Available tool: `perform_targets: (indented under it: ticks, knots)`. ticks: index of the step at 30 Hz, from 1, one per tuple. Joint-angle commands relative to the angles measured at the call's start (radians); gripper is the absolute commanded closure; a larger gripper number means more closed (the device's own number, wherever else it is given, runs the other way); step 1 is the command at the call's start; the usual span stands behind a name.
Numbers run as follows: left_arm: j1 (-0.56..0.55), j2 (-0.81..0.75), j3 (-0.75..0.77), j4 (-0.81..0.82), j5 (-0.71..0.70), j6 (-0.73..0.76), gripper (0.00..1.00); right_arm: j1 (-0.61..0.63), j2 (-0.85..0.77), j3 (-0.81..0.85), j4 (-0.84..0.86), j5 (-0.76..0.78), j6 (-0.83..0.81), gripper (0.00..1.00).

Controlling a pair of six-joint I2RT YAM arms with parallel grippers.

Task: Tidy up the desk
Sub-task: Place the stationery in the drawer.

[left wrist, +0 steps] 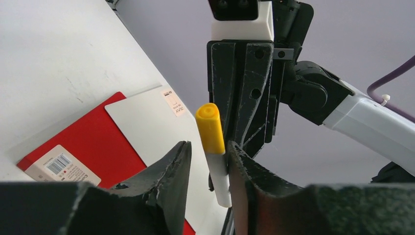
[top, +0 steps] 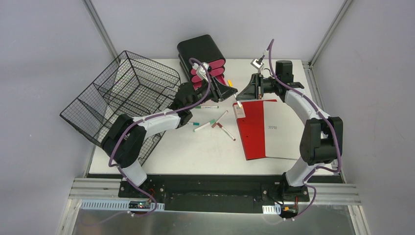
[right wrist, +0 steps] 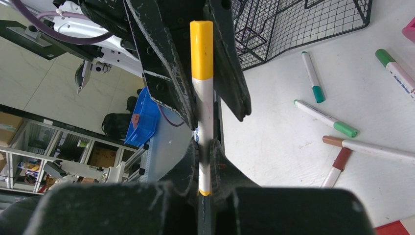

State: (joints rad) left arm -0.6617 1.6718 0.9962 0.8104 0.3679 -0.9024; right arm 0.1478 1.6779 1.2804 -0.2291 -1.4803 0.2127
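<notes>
Nearest the camera, the left arm (top: 147, 125) and the right arm (top: 318, 132) are seen bolted side by side at the near edge of the white surface (top: 195, 152), which fills the middle of the top view and is bounded by a metal frame. On its right half a red-and-white notebook (top: 254, 132) is laid flat, with a barcode label (top: 238, 110) at its far left corner. Just left of the notebook, several loose markers (top: 219, 122) with green, teal and brown caps are scattered close together at different angles. A black wire basket (top: 127, 88) is set at the left edge of the surface and reaches out past it.

Farther back, the two grippers are found tip to tip in the air, above the far left corner of the notebook. The right gripper (right wrist: 204, 147) is clamped tight on the white barrel of a yellow-capped marker (left wrist: 211, 129), near its tail end. The left gripper (left wrist: 209, 147) is part-way open around the same marker, just below the cap. One finger (left wrist: 244, 171) is touched by the barrel, while a gap is left at the other.

At the far edge of the surface a black holder (top: 203, 49) with pink tiers is stood, just behind the left gripper.
</notes>
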Motion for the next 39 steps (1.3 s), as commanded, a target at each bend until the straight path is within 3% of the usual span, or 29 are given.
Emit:
perform_targets:
  ticks: [1,7,13,21,23,25,27,32,39]
  knots:
    - [-0.01,0.005,0.048,0.044,0.007,-0.011,0.7,0.006,-0.046,0.012,0.038,-0.036,-0.007,1.0]
    - [-0.011,0.01,0.047,0.056,0.025,-0.012,1.0,0.007,-0.044,0.012,0.037,-0.034,-0.008,1.0]
    - [-0.01,0.001,0.041,0.052,0.033,0.004,1.0,0.007,-0.045,0.01,0.032,-0.008,-0.009,0.99]
    - [-0.01,-0.05,0.041,-0.048,0.016,0.108,1.0,0.006,-0.052,0.01,-0.002,0.017,-0.044,0.66]
    - [-0.01,-0.065,0.039,-0.082,0.005,0.141,1.0,0.005,-0.055,0.015,-0.031,0.018,-0.048,0.65]
    - [-0.01,-0.08,0.041,-0.117,-0.004,0.175,1.0,0.005,-0.054,0.026,-0.081,0.037,-0.112,0.49]
    - [-0.01,-0.093,0.044,-0.164,-0.015,0.212,1.0,0.005,-0.052,0.051,-0.183,0.06,-0.195,0.41]
    - [-0.009,-0.12,0.088,-0.344,-0.06,0.349,1.0,0.009,-0.026,0.162,-0.502,0.136,-0.481,0.31]
    - [-0.009,-0.126,0.203,-0.65,-0.158,0.619,1.0,0.009,-0.031,0.175,-0.562,0.182,-0.547,0.23]
